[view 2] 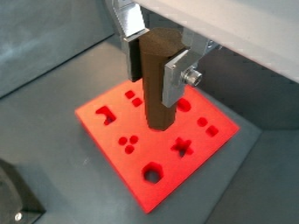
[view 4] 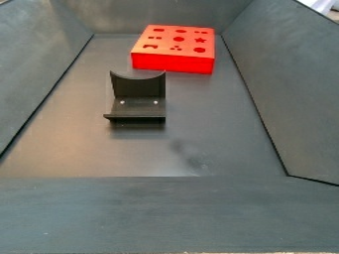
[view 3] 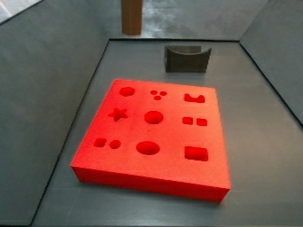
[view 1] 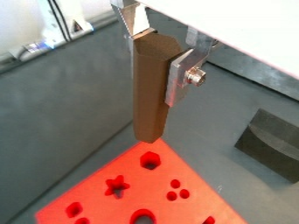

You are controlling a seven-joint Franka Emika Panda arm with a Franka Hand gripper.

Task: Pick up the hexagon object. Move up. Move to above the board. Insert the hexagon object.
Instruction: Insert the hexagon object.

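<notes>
My gripper is shut on the hexagon object, a tall dark brown prism that hangs upright between the silver fingers. Both wrist views show the grip, the second from the opposite side, with the peg there too. The red board lies flat on the floor well below the peg's lower end, with its star, round and square recesses facing up. In a side view only the peg's lower part shows at the top edge, high above the board. The gripper itself is out of both side views.
The dark fixture stands on the floor beyond one short end of the board; it also shows in the side view from the opposite end and in a wrist view. Sloping grey walls enclose the floor.
</notes>
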